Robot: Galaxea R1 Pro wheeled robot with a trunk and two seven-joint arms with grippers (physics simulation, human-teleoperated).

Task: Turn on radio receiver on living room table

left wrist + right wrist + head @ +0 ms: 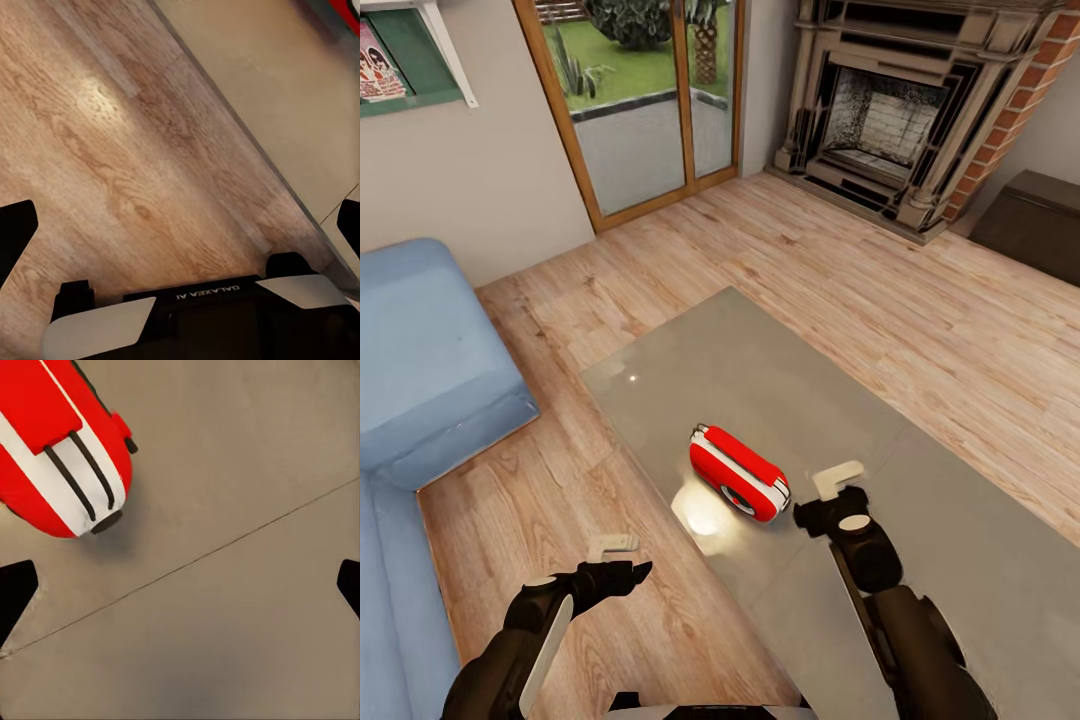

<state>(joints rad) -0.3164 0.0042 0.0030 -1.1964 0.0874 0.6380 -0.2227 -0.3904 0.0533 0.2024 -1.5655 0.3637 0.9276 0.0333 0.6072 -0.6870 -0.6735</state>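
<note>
Radio receiver (pixel 739 472): a small rounded red box with white edge trim, lying on the glossy grey-beige tabletop (pixel 780 370) towards its near edge, one long side facing the camera; a round dial shows low on that face, partly lost in shadow, and a bright reflection sits on the tabletop just beside it. In the right wrist view only one end of the radio receiver (pixel 64 442) shows, cut off by the frame edge: red shell, a white band crossed by two thin dark bars, and a small dark stub at the tip; whether the bars are the handle cannot be told. A fine seam line crosses the tabletop (pixel 225 607) there. Right end effector (pixel 832 490): over the tabletop just beside the radio receiver's end and not touching it; in the right wrist view its two dark fingertips (pixel 15 585) stand at opposite frame edges, spread wide with nothing between them. Left end effector (pixel 615 560): over the light wood plank floor (pixel 560 480) beside the tabletop's edge; its dark fingertips (pixel 15 225) likewise stand far apart and hold nothing. Beyond the tabletop: a blue sofa (pixel 420 370) cut off at the frame edge, a wood-framed glass door (pixel 645 100), a brick-sided fireplace (pixel 900 110), and a dark cabinet (pixel 1035 220), partly out of frame.
</note>
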